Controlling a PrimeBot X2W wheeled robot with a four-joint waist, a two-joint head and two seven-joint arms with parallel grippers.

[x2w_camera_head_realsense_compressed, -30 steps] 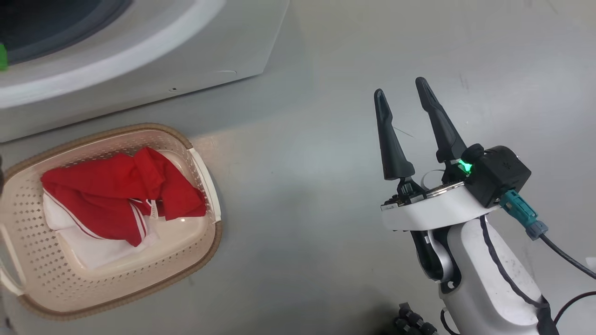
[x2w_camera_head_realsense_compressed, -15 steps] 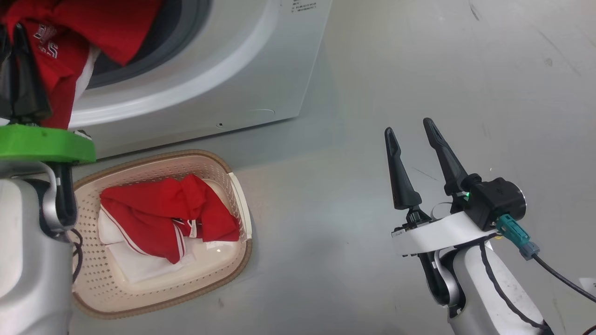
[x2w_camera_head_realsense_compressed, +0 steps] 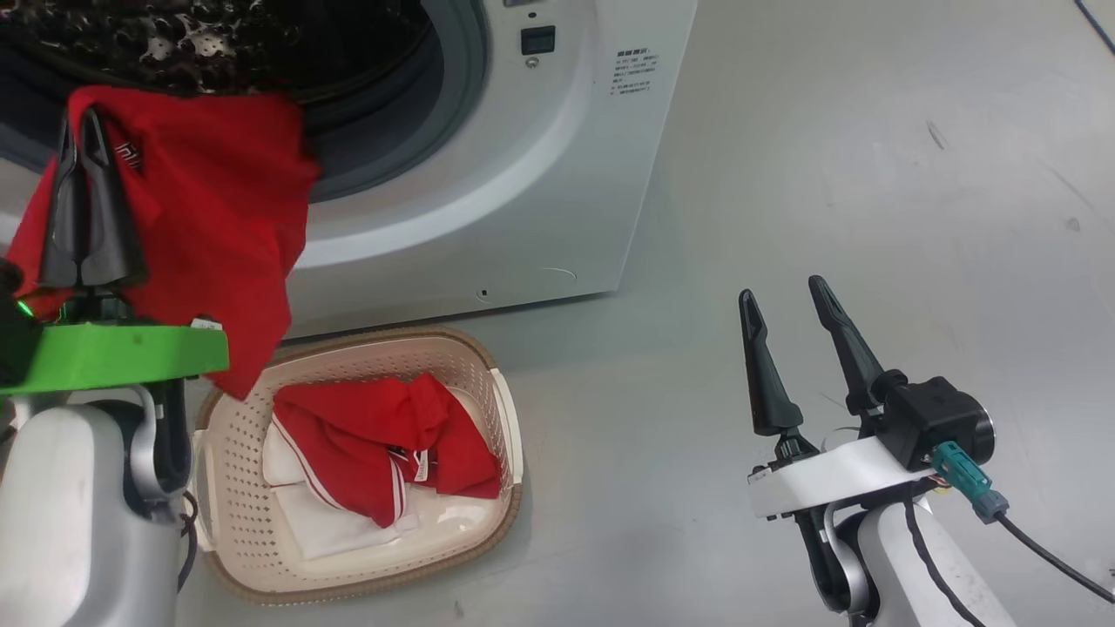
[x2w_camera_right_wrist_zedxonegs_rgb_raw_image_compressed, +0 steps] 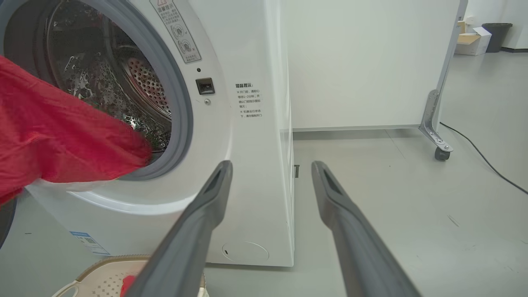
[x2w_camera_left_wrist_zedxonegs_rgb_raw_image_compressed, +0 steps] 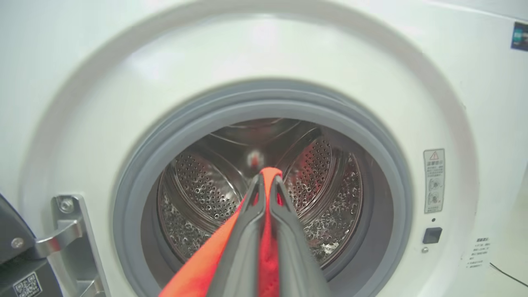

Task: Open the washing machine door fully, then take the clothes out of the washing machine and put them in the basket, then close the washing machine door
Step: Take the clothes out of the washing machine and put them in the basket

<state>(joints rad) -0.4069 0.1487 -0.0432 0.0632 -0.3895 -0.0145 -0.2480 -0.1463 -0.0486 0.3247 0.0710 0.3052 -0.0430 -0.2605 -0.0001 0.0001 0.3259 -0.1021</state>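
My left gripper [x2w_camera_head_realsense_compressed: 78, 126] is shut on a red garment [x2w_camera_head_realsense_compressed: 218, 200] that hangs in front of the washing machine [x2w_camera_head_realsense_compressed: 540, 174] opening, above the far left end of the basket [x2w_camera_head_realsense_compressed: 392, 337]. In the left wrist view the fingertips [x2w_camera_left_wrist_zedxonegs_rgb_raw_image_compressed: 268, 177] pinch red cloth [x2w_camera_left_wrist_zedxonegs_rgb_raw_image_compressed: 194, 272] before the steel drum [x2w_camera_left_wrist_zedxonegs_rgb_raw_image_compressed: 330, 173]. The washing machine door [x2w_camera_left_wrist_zedxonegs_rgb_raw_image_compressed: 10, 235] stands open at the left by its hinge [x2w_camera_left_wrist_zedxonegs_rgb_raw_image_compressed: 62, 231]. More red and white clothes [x2w_camera_head_realsense_compressed: 375, 427] lie in the basket. My right gripper [x2w_camera_head_realsense_compressed: 782, 292] is open and holds nothing, over the floor to the right of the machine.
A white panel on castors [x2w_camera_right_wrist_zedxonegs_rgb_raw_image_compressed: 441, 153] stands behind the machine, with a black cable [x2w_camera_right_wrist_zedxonegs_rgb_raw_image_compressed: 482, 159] on the grey floor beside it. A cardboard box [x2w_camera_right_wrist_zedxonegs_rgb_raw_image_compressed: 472, 41] and a dark bin [x2w_camera_right_wrist_zedxonegs_rgb_raw_image_compressed: 497, 35] sit far off at the right.
The head camera has tilted up, so the whole picture slid down. My left gripper has come into view with the red garment, now hanging outside the drum. The right gripper stays open.
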